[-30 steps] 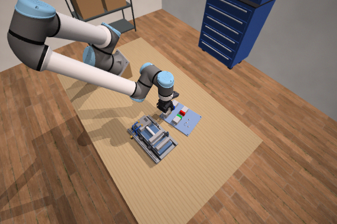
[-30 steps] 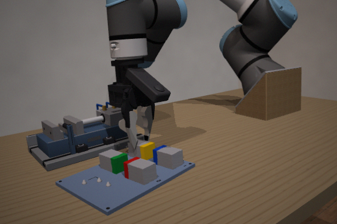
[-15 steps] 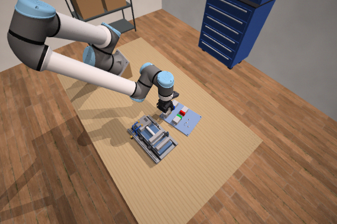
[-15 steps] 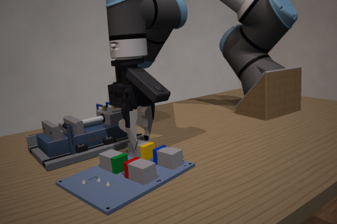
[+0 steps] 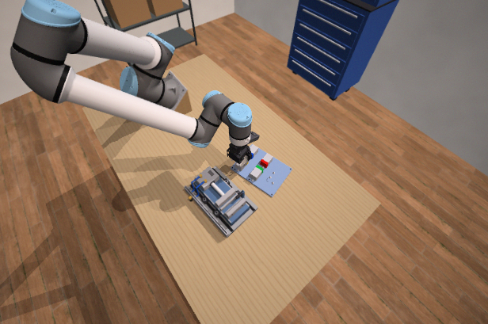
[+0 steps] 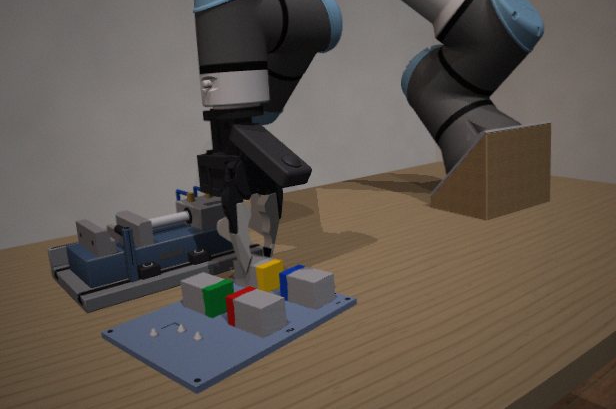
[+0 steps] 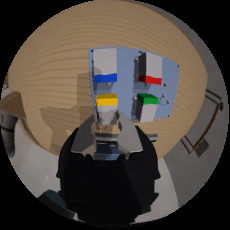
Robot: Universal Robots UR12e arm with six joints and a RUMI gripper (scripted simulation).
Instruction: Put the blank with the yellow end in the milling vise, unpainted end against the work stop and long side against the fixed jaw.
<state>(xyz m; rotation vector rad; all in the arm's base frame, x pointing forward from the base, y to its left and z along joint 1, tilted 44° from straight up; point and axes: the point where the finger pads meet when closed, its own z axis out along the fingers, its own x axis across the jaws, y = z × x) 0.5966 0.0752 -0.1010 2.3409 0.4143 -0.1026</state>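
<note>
The gripper [image 5: 241, 165] [image 6: 258, 262] [image 7: 107, 111] is closed on the yellow-ended block [image 6: 270, 275] [image 7: 106, 100]. Beneath it spreads the bench [image 5: 301, 215] [image 6: 450, 267] [image 7: 50, 50], with the arm [image 5: 131, 104] [image 6: 232, 37] [image 7: 7, 120] mounted near one short edge. In the top view, the vise [image 5: 207, 201] [image 6: 95, 267] sits towards the left long edge, and the plate [image 5: 282, 172] [image 6: 200, 357] [image 7: 127, 75] lies between it and the right corner. The yellow-ended block is at the plate's border nearest the vise, whether touching or just above it I cannot tell; the blue-ended block [image 5: 253, 150] [image 6: 312, 287] [image 7: 105, 62], red-ended block [image 5: 268, 159] [image 6: 260, 314] [image 7: 151, 65] and green-ended block [image 5: 257, 173] [image 6: 195, 292] [image 7: 146, 111] rest on the plate.
</note>
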